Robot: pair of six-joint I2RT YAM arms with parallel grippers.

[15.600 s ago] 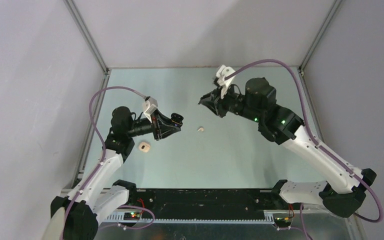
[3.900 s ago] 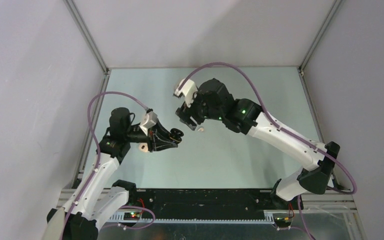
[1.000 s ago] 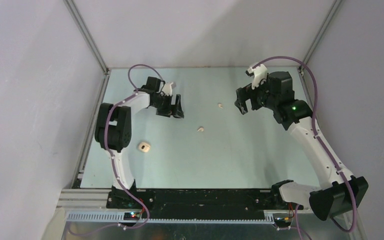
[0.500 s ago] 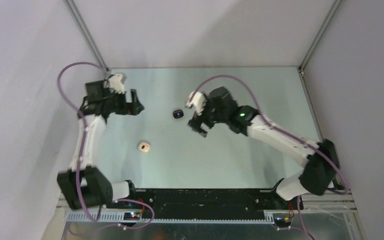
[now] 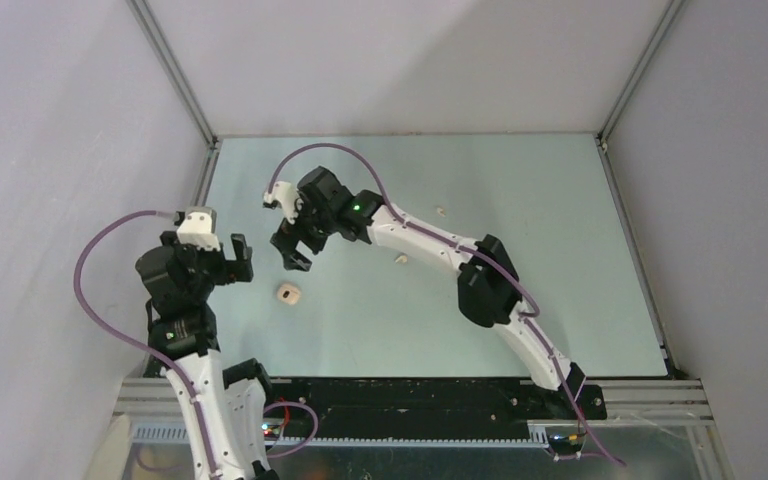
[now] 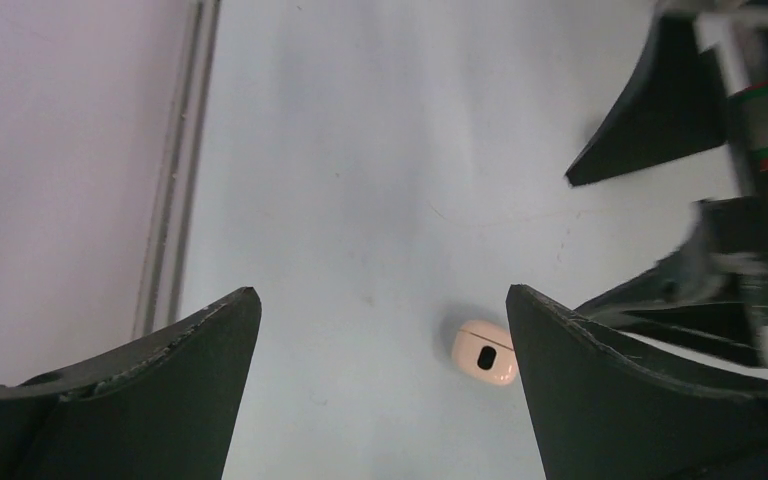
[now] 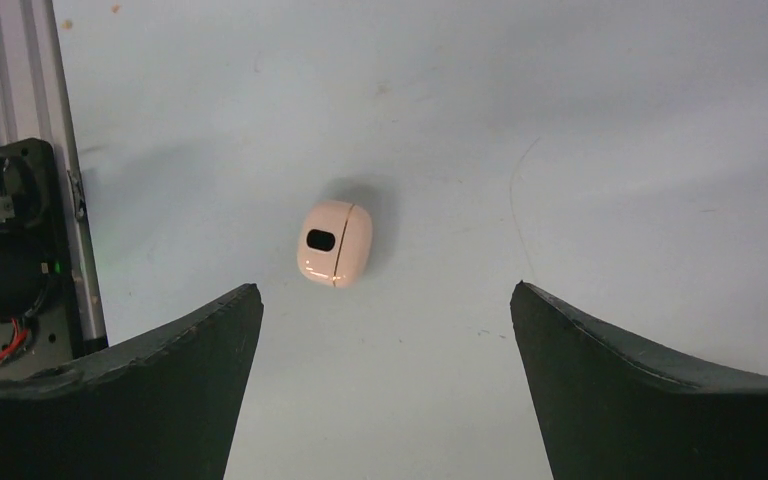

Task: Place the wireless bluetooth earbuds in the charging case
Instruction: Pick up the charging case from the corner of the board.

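Both sets of jaws stand wide open w/ nothing in them. Beige charging case [image 5: 288, 293] lies on the counter [image 5: 532, 274] at near left, a dark oval mark on its upper face. The right arm [image 5: 410, 232] reaches across to the left side, and the right jaws hang just far of the case, apart from it. In the right wrist view the case [image 7: 335, 242] sits ahead of the tips, btwn the two fingers' lines and nearer the left-hand one, not touching. The left arm [image 5: 175, 290] is at the left edge, its jaws just left of the case. In the left wrist view the case [image 6: 485, 351] shows ahead, close to the right-hand finger, w/ the right arm's fingers beyond it. Two pale earbuds lie loose on the counter, well right of both jaws: one [image 5: 398, 259] just near of the right arm, the other [image 5: 440, 211] just far of it.
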